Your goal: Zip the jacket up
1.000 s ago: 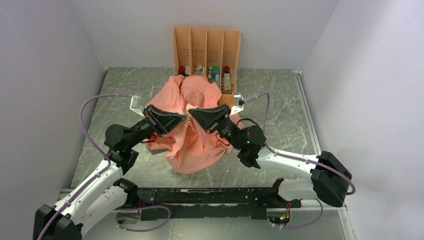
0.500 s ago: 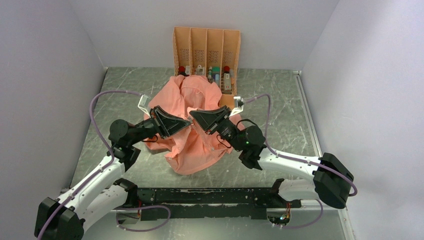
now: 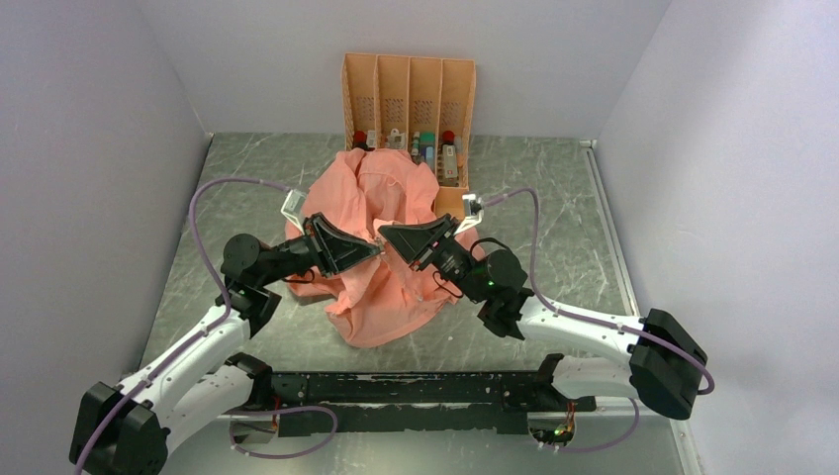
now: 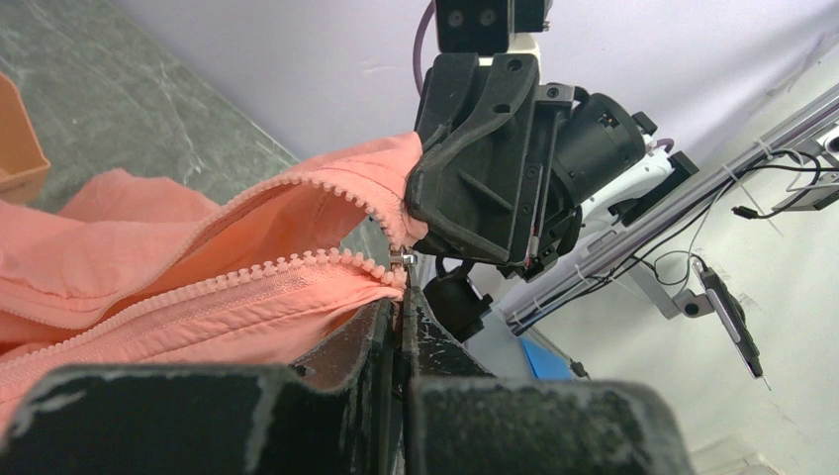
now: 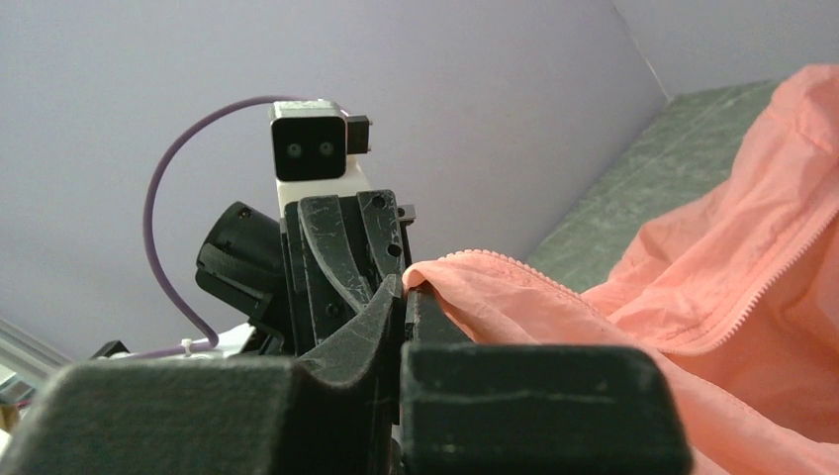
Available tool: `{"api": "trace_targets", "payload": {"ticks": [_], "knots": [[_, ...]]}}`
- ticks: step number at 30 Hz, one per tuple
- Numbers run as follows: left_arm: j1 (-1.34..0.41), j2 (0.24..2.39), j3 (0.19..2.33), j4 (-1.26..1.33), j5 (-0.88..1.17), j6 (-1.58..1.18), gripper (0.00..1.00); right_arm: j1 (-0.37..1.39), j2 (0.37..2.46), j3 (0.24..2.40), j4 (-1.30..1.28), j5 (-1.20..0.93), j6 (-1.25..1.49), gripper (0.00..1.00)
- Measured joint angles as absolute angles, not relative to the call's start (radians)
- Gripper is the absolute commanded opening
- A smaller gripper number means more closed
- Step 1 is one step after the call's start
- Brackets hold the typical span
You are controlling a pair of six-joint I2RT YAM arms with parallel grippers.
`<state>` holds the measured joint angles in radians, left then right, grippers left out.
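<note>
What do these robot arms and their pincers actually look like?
The left arm and right arm are white tube-like links joined by chunky black joints. The left gripper and right gripper are black and wedge-shaped, with scuffed, scratched fingers. A purple cable loops along each arm, and a small white camera box sits on each wrist.

Place: robot lab test booth
Walls: plain pale panels [image 3: 99, 119] closing three sides
Table: grey marbled top [image 3: 554, 198]
Mount: black bar [image 3: 425, 381] at the near edge
Outside: metal frame rails [image 4: 732, 165], loose cables [image 4: 792, 166]
</note>
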<state>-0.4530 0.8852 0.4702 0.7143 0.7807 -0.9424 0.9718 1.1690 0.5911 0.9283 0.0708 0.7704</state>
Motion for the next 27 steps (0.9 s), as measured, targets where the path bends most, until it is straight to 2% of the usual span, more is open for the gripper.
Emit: {"api": "trace_targets", "payload": {"ticks": [11,20,27], "knots": [[-0.455,0.944,0.408,0.75,0.839,-0.991,0.08,0.97,1.094,0.553,0.769,0.08,0.788,0.49],[-0.455,0.979,0.398,0.815,0.862,-1.029,0.08,0.964,0.981,0.543,0.562,0.081,0.77,0.65],[-0.455,0.994,0.397,0.847,0.877,-1.049,0.08,0.948,0.88,0.542,0.354,0.031,0.723,0.7]]}}
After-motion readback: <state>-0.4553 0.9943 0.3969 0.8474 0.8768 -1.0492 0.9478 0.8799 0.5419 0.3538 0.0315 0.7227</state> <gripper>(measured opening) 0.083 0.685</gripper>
